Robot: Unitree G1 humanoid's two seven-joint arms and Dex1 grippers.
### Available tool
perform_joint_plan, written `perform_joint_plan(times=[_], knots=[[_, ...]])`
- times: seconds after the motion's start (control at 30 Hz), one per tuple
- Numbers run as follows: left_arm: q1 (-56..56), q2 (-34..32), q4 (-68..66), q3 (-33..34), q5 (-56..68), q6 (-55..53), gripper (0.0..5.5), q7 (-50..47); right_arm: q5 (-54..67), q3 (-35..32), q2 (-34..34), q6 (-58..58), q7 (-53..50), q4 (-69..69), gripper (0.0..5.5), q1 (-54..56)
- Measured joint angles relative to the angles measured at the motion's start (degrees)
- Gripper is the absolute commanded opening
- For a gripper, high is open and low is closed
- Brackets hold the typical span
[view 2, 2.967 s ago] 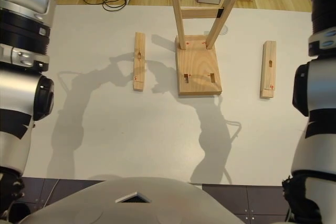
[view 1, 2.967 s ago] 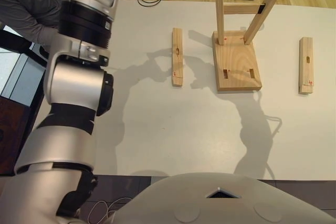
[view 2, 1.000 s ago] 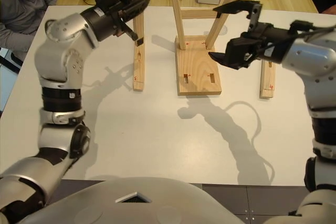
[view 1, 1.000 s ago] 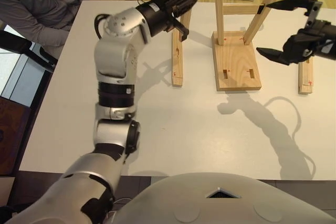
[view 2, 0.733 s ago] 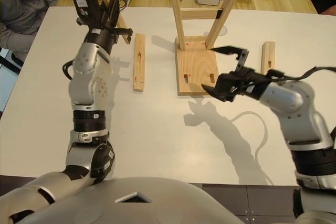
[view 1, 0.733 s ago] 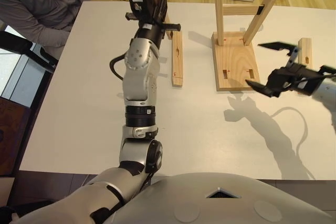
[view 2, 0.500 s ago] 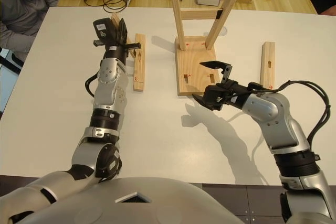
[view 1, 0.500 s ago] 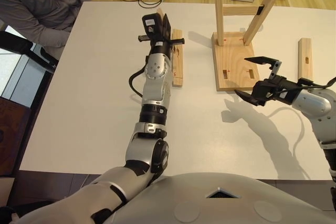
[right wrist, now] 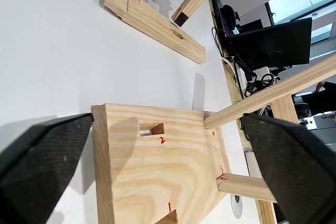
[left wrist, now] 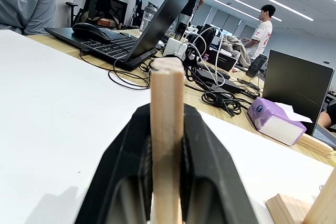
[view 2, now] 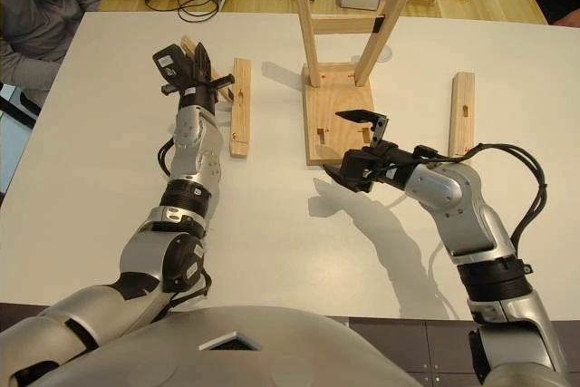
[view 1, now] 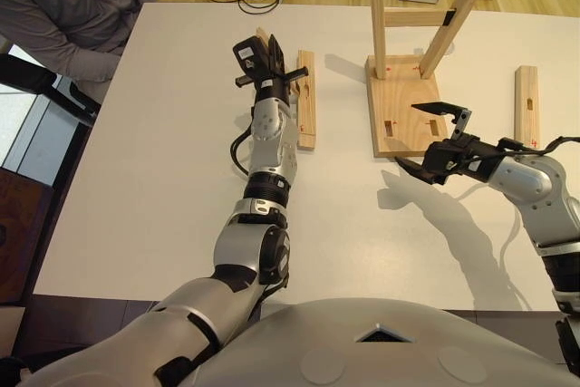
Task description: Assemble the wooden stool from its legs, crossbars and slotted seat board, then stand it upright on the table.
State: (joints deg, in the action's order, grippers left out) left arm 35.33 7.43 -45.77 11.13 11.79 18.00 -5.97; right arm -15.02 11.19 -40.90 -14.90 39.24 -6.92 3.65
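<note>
pine seat board (view 1: 405, 88) bears two legs (view 1: 378, 6); right gripper (view 1: 405, 133) gapes, left gripper (left wrist: 167, 110) pinches wooden bar (left wrist: 167, 80).

Room on table (view 1: 317, 224) before seat board (view 1: 408, 101); upright legs (view 1: 378, 6) behind.

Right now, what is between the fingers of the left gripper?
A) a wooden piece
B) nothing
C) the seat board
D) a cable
A: the left wrist view shows the left gripper closed on a wooden piece that sticks out beyond its fingers.
</note>
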Motion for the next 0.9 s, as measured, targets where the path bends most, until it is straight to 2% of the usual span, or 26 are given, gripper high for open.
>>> perform_joint_plan(times=[0.43,0.63,0.9], knots=[[3.4,-0.3,-3.8,0.9,8.0,4.2,0.41,4.7,-0.1,1.1,1.5,-0.2,-0.1,0.1,5.40,0.8],[3.5,-0.3,-8.3,-1.1,6.8,5.4,0.41,6.8,-0.1,1.1,1.6,-0.2,-0.1,0.2,5.40,0.9],[5.2,-0.5,-13.7,-3.3,2.3,9.1,0.41,4.8,-0.1,1.2,1.8,-0.2,-0.1,0.2,5.40,1.2]])
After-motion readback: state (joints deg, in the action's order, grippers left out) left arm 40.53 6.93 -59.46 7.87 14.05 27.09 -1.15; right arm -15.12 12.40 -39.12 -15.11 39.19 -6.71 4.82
